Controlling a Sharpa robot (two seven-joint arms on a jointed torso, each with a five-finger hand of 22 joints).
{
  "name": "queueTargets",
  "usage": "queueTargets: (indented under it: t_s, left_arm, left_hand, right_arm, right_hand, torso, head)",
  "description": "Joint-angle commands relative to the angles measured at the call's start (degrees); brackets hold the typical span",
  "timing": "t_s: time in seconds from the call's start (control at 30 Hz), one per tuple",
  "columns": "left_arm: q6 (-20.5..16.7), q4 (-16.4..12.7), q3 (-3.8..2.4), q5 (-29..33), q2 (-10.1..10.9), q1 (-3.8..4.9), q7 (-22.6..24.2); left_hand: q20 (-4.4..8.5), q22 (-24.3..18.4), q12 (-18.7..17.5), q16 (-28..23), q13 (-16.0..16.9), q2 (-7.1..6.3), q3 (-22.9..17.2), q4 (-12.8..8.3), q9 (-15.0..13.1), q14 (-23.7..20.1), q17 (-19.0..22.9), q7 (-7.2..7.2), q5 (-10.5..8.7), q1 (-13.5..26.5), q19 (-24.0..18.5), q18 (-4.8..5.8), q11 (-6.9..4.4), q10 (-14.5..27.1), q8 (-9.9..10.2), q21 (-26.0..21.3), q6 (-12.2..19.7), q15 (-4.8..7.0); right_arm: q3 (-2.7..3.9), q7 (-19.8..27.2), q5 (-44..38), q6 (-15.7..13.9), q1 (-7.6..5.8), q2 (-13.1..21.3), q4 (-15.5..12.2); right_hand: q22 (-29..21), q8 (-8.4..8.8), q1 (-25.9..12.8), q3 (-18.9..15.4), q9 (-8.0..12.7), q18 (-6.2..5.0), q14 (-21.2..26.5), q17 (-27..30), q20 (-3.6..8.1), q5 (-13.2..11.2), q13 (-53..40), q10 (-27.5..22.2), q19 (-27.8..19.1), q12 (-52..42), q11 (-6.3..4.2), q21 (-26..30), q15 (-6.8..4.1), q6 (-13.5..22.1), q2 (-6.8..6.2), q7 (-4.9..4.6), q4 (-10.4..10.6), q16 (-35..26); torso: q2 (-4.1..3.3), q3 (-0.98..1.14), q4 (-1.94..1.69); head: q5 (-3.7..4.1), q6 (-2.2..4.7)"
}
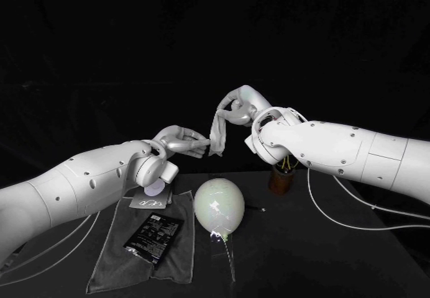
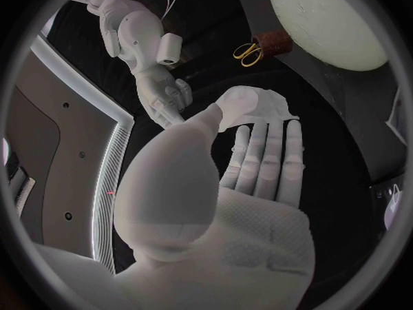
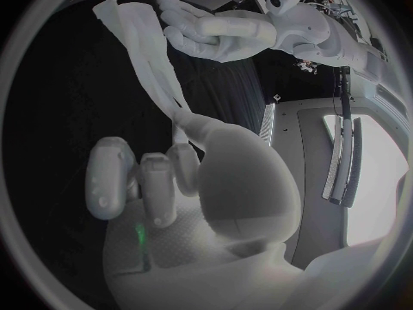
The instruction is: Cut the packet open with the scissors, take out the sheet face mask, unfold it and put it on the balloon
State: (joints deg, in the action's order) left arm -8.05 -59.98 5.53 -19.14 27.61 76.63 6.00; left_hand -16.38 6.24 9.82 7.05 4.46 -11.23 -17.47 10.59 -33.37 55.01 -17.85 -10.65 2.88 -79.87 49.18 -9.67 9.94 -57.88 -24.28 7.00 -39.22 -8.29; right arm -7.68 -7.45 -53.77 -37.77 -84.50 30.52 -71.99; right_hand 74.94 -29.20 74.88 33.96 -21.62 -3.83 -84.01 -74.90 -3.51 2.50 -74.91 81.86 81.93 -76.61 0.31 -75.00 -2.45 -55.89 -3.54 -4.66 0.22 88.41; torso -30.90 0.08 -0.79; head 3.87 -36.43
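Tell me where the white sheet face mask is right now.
Head view: the white sheet face mask hangs mid-air at centre, held by the right hand, above the pale oval balloon.

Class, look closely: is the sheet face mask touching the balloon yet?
Apart. In the head view the sheet face mask hangs held by the right hand, with a dark gap between its lower end and the balloon.

In the circle's middle the left hand (image 2: 254,179) reaches for the white sheet face mask (image 2: 254,105), its fingers stretched out. The right hand (image 2: 159,93) reaches in just beside it. Near the rim are the pale balloon (image 2: 331,21) and the yellow-handled scissors (image 2: 248,52) in a brown holder (image 2: 277,43).
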Motion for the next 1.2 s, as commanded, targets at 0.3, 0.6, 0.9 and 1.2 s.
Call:
queueTargets:
  t_s: [0.3, 0.6, 0.9, 1.2]
  left_arm:
    - [0.8, -0.3, -0.05, 3.8, -1.1, -1.42, -0.2]
    - [0.8, -0.2, -0.04, 4.9, -1.5, -2.03, -0.4]
    - [-0.2, 0.0, -0.04, 5.5, -1.9, -2.16, 0.0]
    - [-1.5, 0.3, -0.06, 5.6, -2.0, -2.2, 0.9]
  left_hand:
    - [0.66, -0.3, 1.4, 1.8, -0.1, 0.8, 1.2, 1.0, 2.8, 3.8, -0.8, -2.44, -0.07, -1.7, 3.5, -0.95, -0.05, -1.4, 0.3, 0.9, -1.9, 0.74]
    - [0.75, -1.1, -0.7, 0.1, -0.9, 1.09, 2.3, 1.7, 5.0, 1.9, -0.1, -3.11, -0.12, -2.7, 4.0, -0.85, 0.65, 0.5, 0.7, 0.2, -1.5, -0.08]
    - [0.05, -2.3, -2.6, -2.1, -0.8, 1.63, 4.2, 2.5, 7.2, -0.8, 1.3, -3.54, -0.13, -3.8, 2.3, -0.67, 1.34, 1.8, 0.7, -1.8, -0.6, -1.02]
    - [0.29, -2.2, -3.6, -2.6, -0.8, 2.22, 5.1, 2.6, 8.4, -0.8, 1.9, -2.91, -0.12, -5.0, 3.7, -0.92, 1.22, 2.5, 0.8, -1.5, 1.1, -1.02]
  right_arm:
    - [0.06, -0.2, -0.7, -0.9, -0.06, 0.0, -0.6]
    - [0.06, -0.2, -0.7, -0.8, -0.06, 0.1, -1.1]
    - [0.06, -0.2, -0.7, -0.6, -0.06, 0.3, -2.2]
    - [0.06, -0.2, -0.7, -0.6, -0.06, 0.5, -3.1]
  right_hand:
    - [10.7, -0.34, 0.1, 0.5, -1.8, 0.57, -5.0, -12.7, 0.17, 0.3, -1.9, 0.5, 0.3, -0.1, -0.04, -0.3, -0.49, -0.5, 0.29, 0.09, 0.0, 0.4]
    - [10.7, -0.34, 0.1, 0.5, -1.8, 0.57, -5.0, -12.7, 0.17, 0.3, -1.9, 0.5, 0.3, -0.1, -0.04, -0.3, -0.49, -0.5, 0.29, 0.09, 0.0, 0.4]
    - [10.7, -0.38, 0.1, 0.6, -1.8, 0.58, -5.0, -12.7, 0.17, 0.3, -1.9, 0.6, 0.3, -0.1, -0.05, -0.3, -0.51, -0.5, 0.29, 0.09, -0.1, 0.4]
    - [10.7, -0.39, 0.1, 0.6, -1.8, 0.56, -5.0, -12.7, 0.18, 0.3, -1.9, 0.5, 0.3, 0.0, -0.06, -0.3, -0.51, -0.5, 0.29, 0.09, -0.1, 0.4]
  torso:
    - [-0.01, 0.02, 0.08]
    - [0.01, -0.02, 0.02]
    - [0.02, 0.02, 0.05]
    - [0.01, -0.03, 0.05]
  head:
    - [-0.03, -0.09]
    - [0.01, -0.22]
    - [-0.08, -0.04]
    - [-0.04, 0.01]
